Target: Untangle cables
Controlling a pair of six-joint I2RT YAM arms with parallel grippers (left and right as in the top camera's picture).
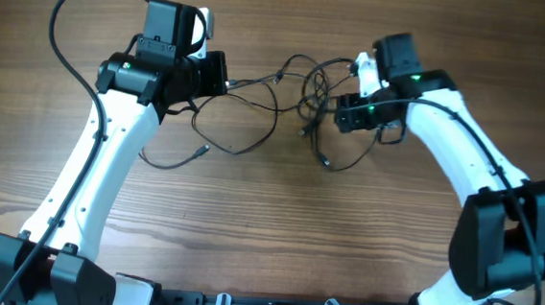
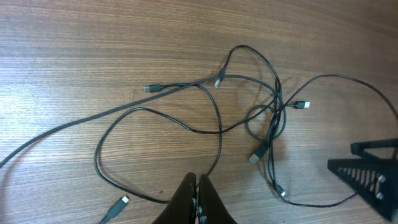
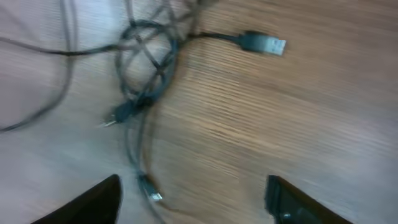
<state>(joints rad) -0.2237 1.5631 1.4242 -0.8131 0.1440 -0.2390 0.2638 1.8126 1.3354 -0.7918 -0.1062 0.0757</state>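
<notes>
The cables (image 1: 307, 95) are several thin black wires with small plugs, knotted between the two arms with loose loops spreading left. My left gripper (image 1: 222, 80) hovers at their left end. In its wrist view it (image 2: 197, 180) is shut, and a loop of cable (image 2: 155, 121) passes behind its tips; nothing shows pinched between them. My right gripper (image 1: 337, 112) is at the knot's right side. Its wrist view is blurred: it (image 3: 193, 179) is open and empty above the wood, with a small plug (image 3: 153, 196) lying between the fingers and the knot (image 3: 146, 56) beyond.
Everything rests on a wooden table (image 1: 277, 230). A larger silver-tipped plug (image 3: 264, 43) lies right of the knot. The left arm's thick black cable (image 1: 71, 13) arcs over the far left. My right gripper's finger (image 2: 367, 174) shows at the left wrist view's right edge.
</notes>
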